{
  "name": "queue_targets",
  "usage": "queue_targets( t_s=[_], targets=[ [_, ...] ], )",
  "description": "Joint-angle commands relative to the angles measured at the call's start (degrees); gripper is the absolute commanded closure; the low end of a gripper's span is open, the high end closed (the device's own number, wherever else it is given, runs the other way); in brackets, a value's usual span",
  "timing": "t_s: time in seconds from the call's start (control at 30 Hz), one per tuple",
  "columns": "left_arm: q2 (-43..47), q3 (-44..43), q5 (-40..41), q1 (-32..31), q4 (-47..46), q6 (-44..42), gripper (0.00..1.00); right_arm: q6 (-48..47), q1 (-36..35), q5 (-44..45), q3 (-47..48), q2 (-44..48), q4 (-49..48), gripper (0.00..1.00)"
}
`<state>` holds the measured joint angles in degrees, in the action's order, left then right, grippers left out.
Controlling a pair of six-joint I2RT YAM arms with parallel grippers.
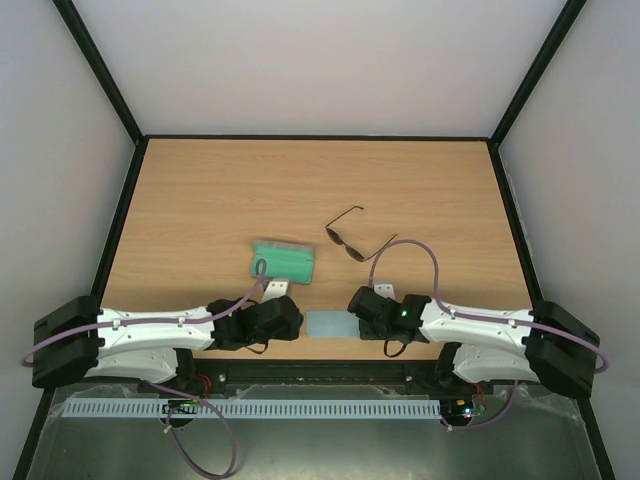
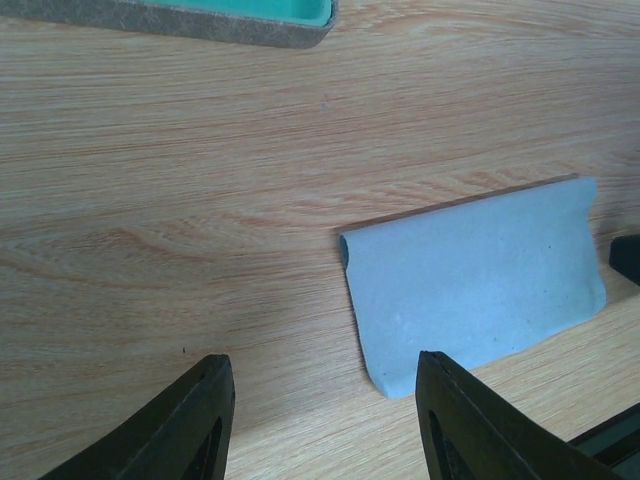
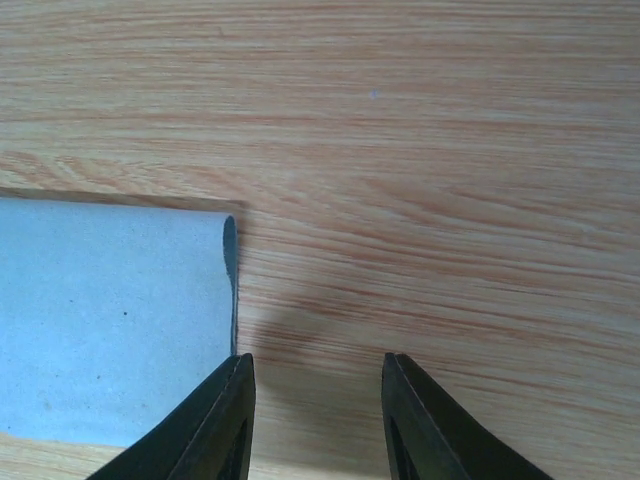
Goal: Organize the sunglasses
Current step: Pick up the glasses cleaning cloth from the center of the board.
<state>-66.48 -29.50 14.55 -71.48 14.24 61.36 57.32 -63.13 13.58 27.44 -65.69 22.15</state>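
The sunglasses (image 1: 355, 240), a thin dark wire pair with their arms unfolded, lie on the wooden table right of centre. They show in neither wrist view. My left gripper (image 1: 298, 319) (image 2: 325, 375) is open low over the table. A corner of the light blue cloth (image 2: 480, 280) lies just in front of its right finger (image 2: 445, 405). My right gripper (image 1: 352, 301) (image 3: 315, 370) is also open over bare wood. Its left finger (image 3: 228, 410) sits over the right edge of the cloth (image 3: 110, 320). Neither gripper holds anything.
A grey case with green lining (image 1: 282, 262) lies open left of the sunglasses, and its corner (image 2: 250, 20) shows at the top of the left wrist view. The blue cloth (image 1: 330, 324) lies between the two grippers near the table's front edge.
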Motion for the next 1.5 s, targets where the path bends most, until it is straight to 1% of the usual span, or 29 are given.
queue_targets(
  t_s=[0.0, 0.43, 0.6, 0.9, 1.1, 1.17, 1.2, 1.3, 1.37, 1.47],
  targets=[
    [0.8, 1.0, 1.5, -0.6, -1.1, 0.5, 0.47, 1.3, -0.6, 1.0, 1.2, -1.6, -1.3, 0.64],
    [4.8, 2.5, 2.0, -0.6, 0.1, 0.1, 0.47, 1.6, -0.7, 0.0, 3.0, -5.5, -4.0, 0.65],
    [6.2, 2.7, 2.1, -0.5, 0.5, 0.0, 0.47, 2.0, -1.2, 0.5, 3.7, -8.1, -3.7, 0.68],
    [7.5, 2.8, 2.0, -0.5, 1.2, -0.3, 0.48, 3.8, -3.8, 3.0, 5.5, -12.6, -1.4, 0.80],
    [8.2, 3.2, 1.6, -0.6, 1.0, -0.3, 0.48, 5.6, -5.5, 3.5, 5.3, -14.5, -1.5, 0.81],
    [7.9, 3.2, 1.3, -0.6, 0.9, -0.4, 0.47, 5.9, -5.5, 3.2, 4.5, -14.6, -2.5, 0.86],
    [7.6, 3.2, 1.0, -0.6, 0.7, -0.5, 0.47, 6.1, -5.5, 3.2, 4.2, -14.3, -3.0, 0.89],
    [6.2, 3.7, -0.3, -0.5, -0.7, -0.6, 0.47, 6.4, -5.5, 3.6, 3.5, -13.2, -3.5, 0.93],
    [4.4, 4.3, -1.6, -0.6, -2.7, -0.6, 0.48, 6.3, -5.5, 3.9, 3.4, -12.6, -3.6, 0.98],
    [0.5, 4.6, -3.2, -0.7, -6.4, -0.2, 0.48, 6.0, -5.5, 4.0, 3.2, -12.0, -4.1, 0.99]
  ],
)
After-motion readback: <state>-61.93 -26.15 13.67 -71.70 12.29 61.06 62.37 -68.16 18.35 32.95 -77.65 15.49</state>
